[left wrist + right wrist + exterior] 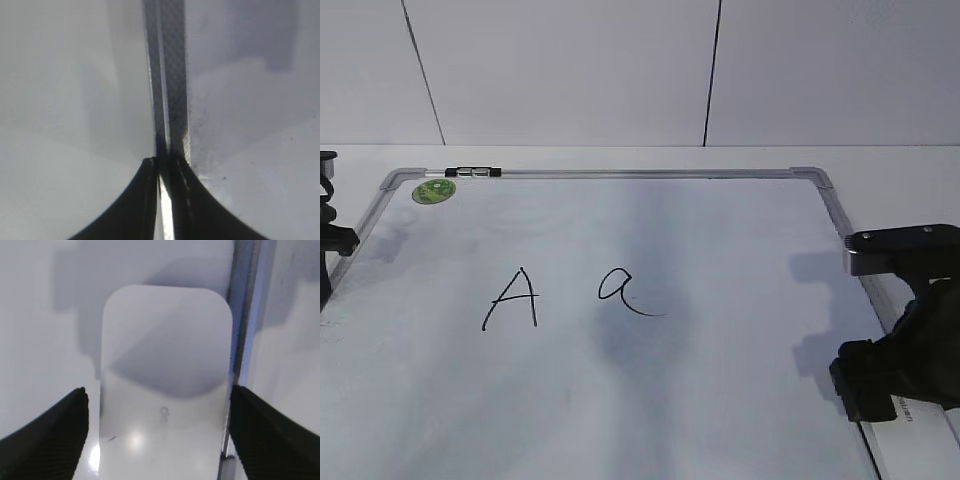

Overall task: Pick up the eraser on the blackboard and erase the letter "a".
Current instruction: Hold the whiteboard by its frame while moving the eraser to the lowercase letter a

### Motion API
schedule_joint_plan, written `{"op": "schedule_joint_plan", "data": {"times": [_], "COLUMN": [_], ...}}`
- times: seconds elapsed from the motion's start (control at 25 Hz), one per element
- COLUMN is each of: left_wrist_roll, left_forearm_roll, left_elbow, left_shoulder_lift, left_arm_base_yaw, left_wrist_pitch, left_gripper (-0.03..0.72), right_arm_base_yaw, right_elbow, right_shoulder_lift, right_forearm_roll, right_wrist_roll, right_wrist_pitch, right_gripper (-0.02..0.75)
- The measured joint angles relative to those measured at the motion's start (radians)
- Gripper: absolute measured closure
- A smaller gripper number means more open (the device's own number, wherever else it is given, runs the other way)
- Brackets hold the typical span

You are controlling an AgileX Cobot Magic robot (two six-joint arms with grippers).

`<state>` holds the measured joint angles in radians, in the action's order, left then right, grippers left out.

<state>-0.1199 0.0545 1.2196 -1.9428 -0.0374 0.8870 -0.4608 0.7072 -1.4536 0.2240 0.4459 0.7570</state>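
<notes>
A white blackboard [620,400] with a silver-grey frame lies flat on a pale counter [880,160], a round green sticker [434,190] at its far left corner.

At the board's right edge the right gripper [157,432] hangs over the eraser [165,385], its jaws released and spread wide. In the right wrist view the white rounded block lies squarely between the two dark fingertips [55,432], one to each side of it, with a sliver of board showing on the left and the frame rail running just beside the block on the right. Whether either fingertip touches the eraser cannot be told. In the exterior view the black arm hides part of the eraser.

Well to the left of those jaws, near the middle of the board, stands the letter "a" [625,290], small and thin-lined with a long curling tail. A taller capital "A" [512,298] stands farther left again.

The left gripper [162,167] sits at the board's left edge. Its wrist view shows the two dark fingers [135,205] clenched nearly together on the frame rail [167,75], which runs straight ahead from the tips, bare counter to one side and smudged board to the other.
</notes>
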Motion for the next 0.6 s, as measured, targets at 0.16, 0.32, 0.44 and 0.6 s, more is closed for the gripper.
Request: {"op": "schedule_joint_plan", "data": {"times": [0.16, 0.32, 0.44, 0.6], "left_wrist_roll": [0.0, 0.0, 0.0, 0.0], "left_forearm_roll": [0.0, 0.0, 0.0, 0.0], "left_elbow": [0.0, 0.0, 0.0, 0.0], "left_shoulder_lift": [0.0, 0.0, 0.0, 0.0], "left_arm_base_yaw": [0.0, 0.0, 0.0, 0.0], "left_wrist_pitch": [0.0, 0.0, 0.0, 0.0], "left_gripper": [0.634, 0.634, 0.634, 0.634], "right_arm_base_yaw": [0.0, 0.0, 0.0, 0.0], "right_elbow": [0.0, 0.0, 0.0, 0.0], "right_shoulder_lift": [-0.032, -0.04, -0.04, -0.04], "right_forearm_roll": [0.006, 0.005, 0.005, 0.005], "right_wrist_roll": [0.0, 0.0, 0.0, 0.0], "right_wrist_pitch": [-0.004, -0.006, -0.02, -0.031], "right_gripper": [0.062, 0.064, 0.064, 0.071]}}
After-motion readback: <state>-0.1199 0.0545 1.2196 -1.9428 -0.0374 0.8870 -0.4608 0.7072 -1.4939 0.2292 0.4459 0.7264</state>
